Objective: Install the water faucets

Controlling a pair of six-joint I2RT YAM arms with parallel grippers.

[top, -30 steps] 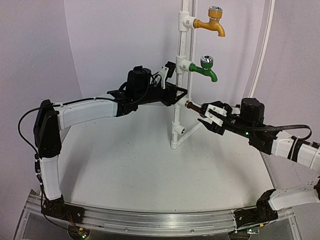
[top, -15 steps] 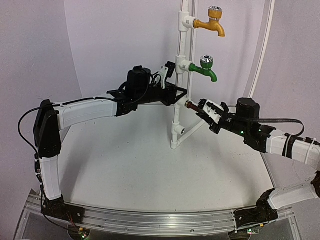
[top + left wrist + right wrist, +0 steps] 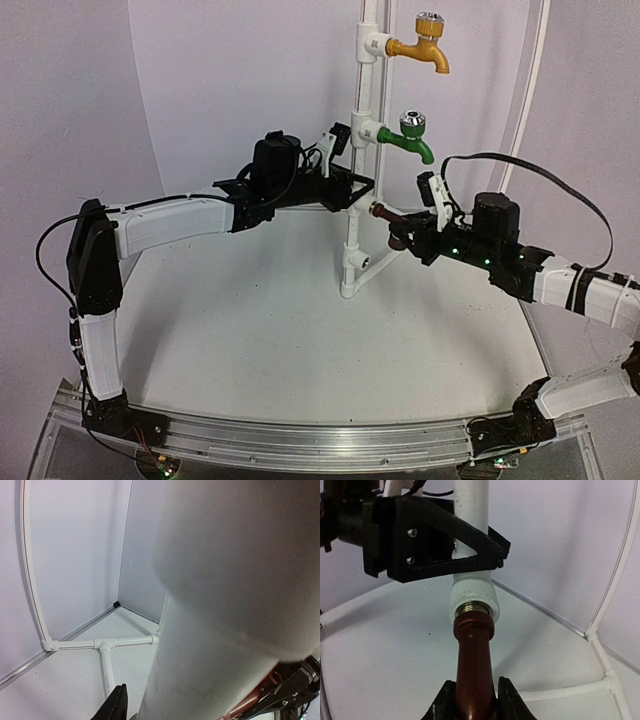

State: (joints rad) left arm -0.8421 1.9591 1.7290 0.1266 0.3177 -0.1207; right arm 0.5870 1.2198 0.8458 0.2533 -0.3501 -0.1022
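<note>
The right fingers [image 3: 444,704] were pressed on either side of the dark brown faucet [image 3: 472,650], pinching its body near the bottom of the right wrist view. From that grip the faucet ran straight toward 12 o'clock, and its metal threaded end sat in the mouth of a round white socket [image 3: 472,597] on the white pipe stand [image 3: 352,235]. How deep the thread sat could not be told.

In the top view the dark brown faucet [image 3: 392,218] jutted from the stand toward 4 o'clock, with the right arm reaching in from that same side.

The left fingers [image 3: 345,188] came in from 9 o'clock and were closed around the upright pipe just above that socket. In the right wrist view these black fingers [image 3: 440,535] sat at 11 o'clock from the socket, hugging the pipe on both sides. The left wrist view was mostly filled by the blurred pipe pressed close to the camera.

The green faucet [image 3: 410,140] was mounted higher on the stand, at 12 o'clock from the brown one, spout curving down. The yellow-orange faucet [image 3: 425,50] sat in the socket above that. The stand's foot rested on the bench [image 3: 280,340].
</note>
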